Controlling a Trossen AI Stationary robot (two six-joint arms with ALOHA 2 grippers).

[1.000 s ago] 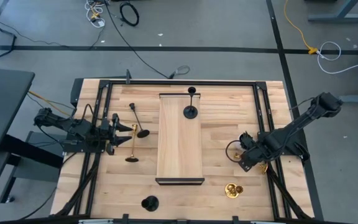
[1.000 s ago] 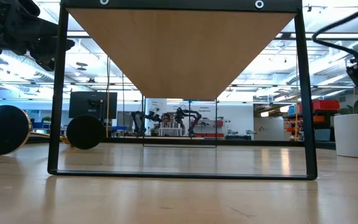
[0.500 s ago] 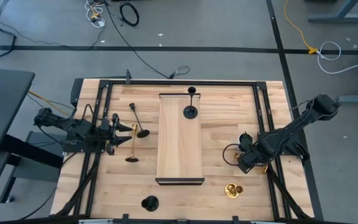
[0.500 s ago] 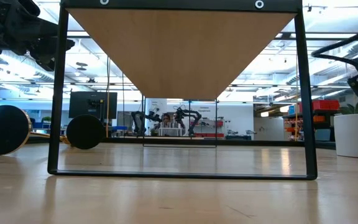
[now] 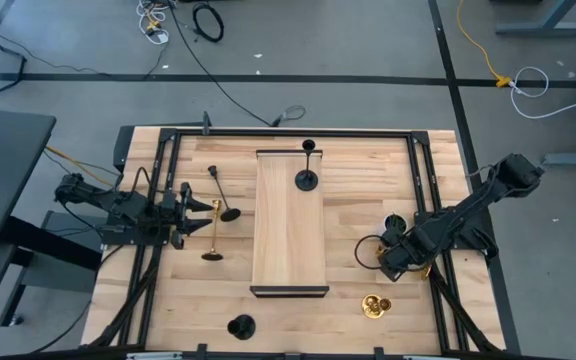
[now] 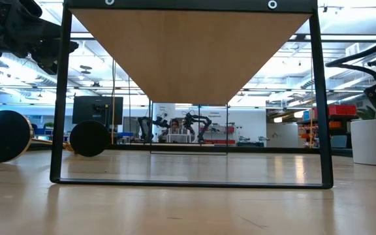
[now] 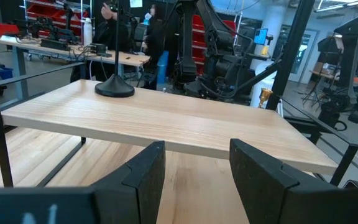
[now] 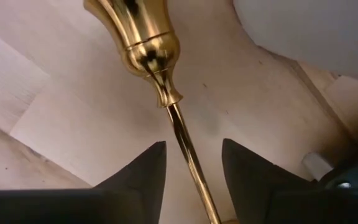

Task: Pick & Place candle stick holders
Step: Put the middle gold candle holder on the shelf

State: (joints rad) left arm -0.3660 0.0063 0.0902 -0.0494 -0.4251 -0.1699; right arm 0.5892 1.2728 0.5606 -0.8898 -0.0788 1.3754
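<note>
Right hand (image 5: pixel 400 255) hangs low over a gold holder (image 8: pixel 157 74) lying on the counter (image 5: pixel 358 215), fingers apart astride its stem, white pot (image 6: pixel 373 141) beside. Left hand (image 7: pixel 194 171) waits open near the raised board (image 5: pixel 290 220).

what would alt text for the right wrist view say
A gold candle stick holder lies on the pale wooden table, its thin stem running between the open fingers of the right gripper and its cup pointing away from the camera. Part of a white object fills one corner.
</note>
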